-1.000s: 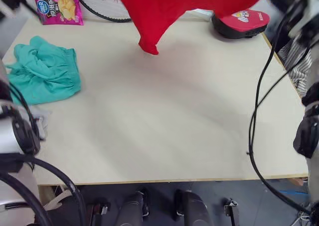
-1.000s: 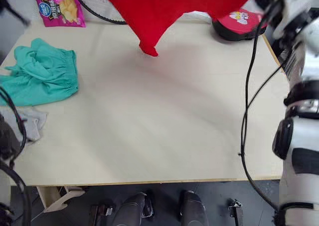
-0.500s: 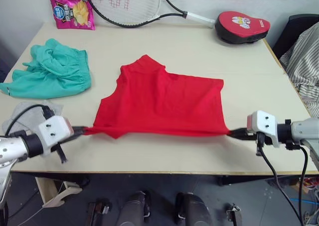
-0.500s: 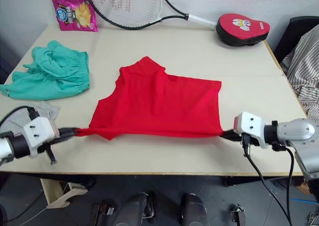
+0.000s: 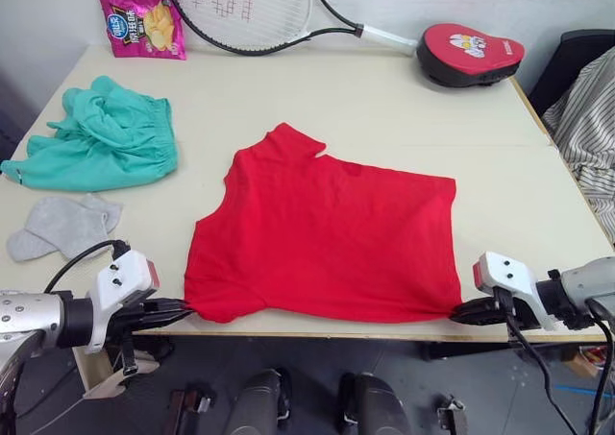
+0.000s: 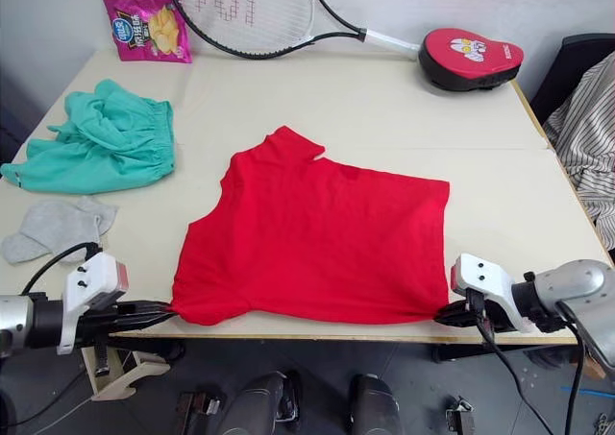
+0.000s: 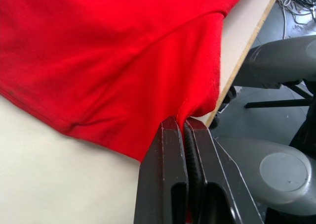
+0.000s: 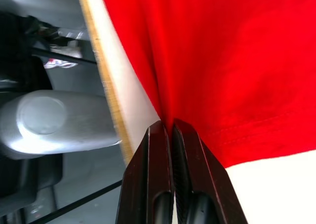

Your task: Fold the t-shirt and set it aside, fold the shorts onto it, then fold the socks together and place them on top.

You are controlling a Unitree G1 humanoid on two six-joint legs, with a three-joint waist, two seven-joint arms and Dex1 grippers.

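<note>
I am still spreading out the t-shirt (image 5: 322, 233) on the table. It lies almost flat in the middle of the table (image 5: 384, 99), with its near edge right at the table's near edge. My left gripper (image 5: 184, 309) is pinched tight on the near left corner of the cloth. My right gripper (image 5: 459, 312) is pinched tight on the near right corner. Both sit just off the near edge of the table.

To do this well, I think I should lower both corners together, at the same height, and let go once the near edge lies flat on the table. If one side goes faster, the cloth may come out crooked.

The shorts (image 5: 101, 137) lie in a heap at the far left. The socks (image 5: 62, 226) lie just near of them, on the left.
</note>
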